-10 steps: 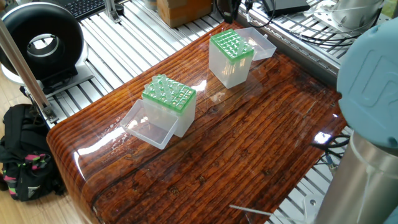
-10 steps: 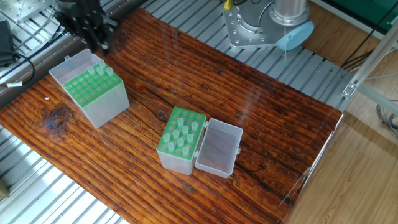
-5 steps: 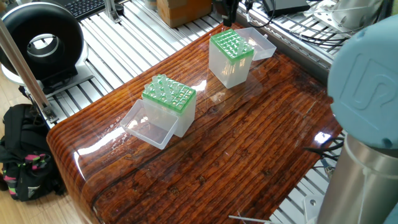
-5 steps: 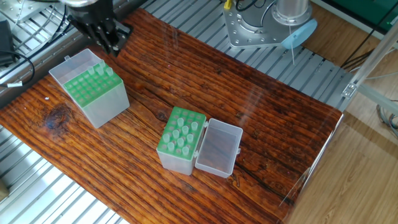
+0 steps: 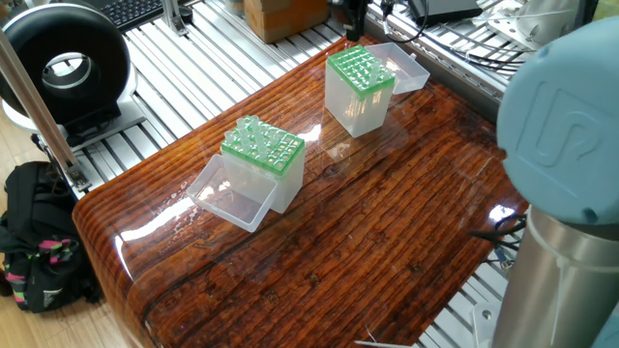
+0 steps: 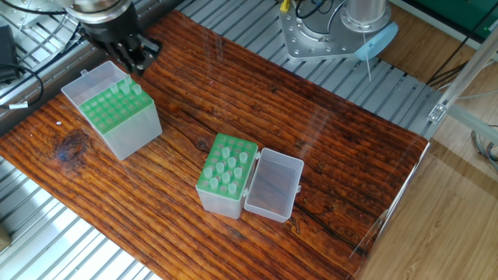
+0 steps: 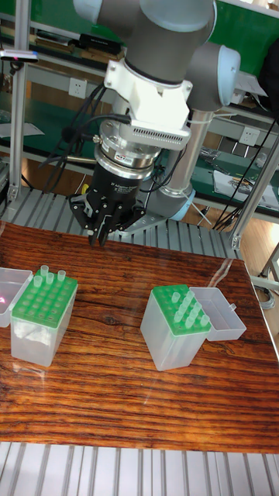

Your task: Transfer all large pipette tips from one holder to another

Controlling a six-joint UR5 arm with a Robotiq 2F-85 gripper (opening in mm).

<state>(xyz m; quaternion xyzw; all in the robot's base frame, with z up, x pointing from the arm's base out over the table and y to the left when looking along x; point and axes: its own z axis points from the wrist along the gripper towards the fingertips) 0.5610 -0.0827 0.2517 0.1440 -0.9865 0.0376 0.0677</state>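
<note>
On the wooden bench (image 7: 116,387) stand two translucent holders with green racks on top, each with its hinged lid swung open. In the tall fixed view, the left holder (image 7: 43,318) sits at about 9 o'clock on the bench and the right holder (image 7: 177,329) at about 3 o'clock, well apart from each other. The large pipette tips (image 7: 188,304) show as whitish tubes standing upright in the green racks: a cluster of them fills much of the right holder's rack, while only a few poke up along the far edge of the left holder's rack, near its open lid (image 7: 9,288).

The gripper (image 7: 101,231) hangs point-down from the arm, above the bench at roughly 11 o'clock in the tall view, just up and to the right of the left holder and not touching it. Its fingers (image 7: 105,229) are drawn close together with only a slim gap between them; whether a tip is pinched there cannot be told from these views.

In the other fixed view the gripper (image 6: 134,61) hovers at 12 o'clock of the left holder (image 6: 117,118), just beside its open lid. The right holder (image 6: 226,175) lies near the picture's centre, its lid (image 6: 274,185) flat at 3 o'clock.
</note>
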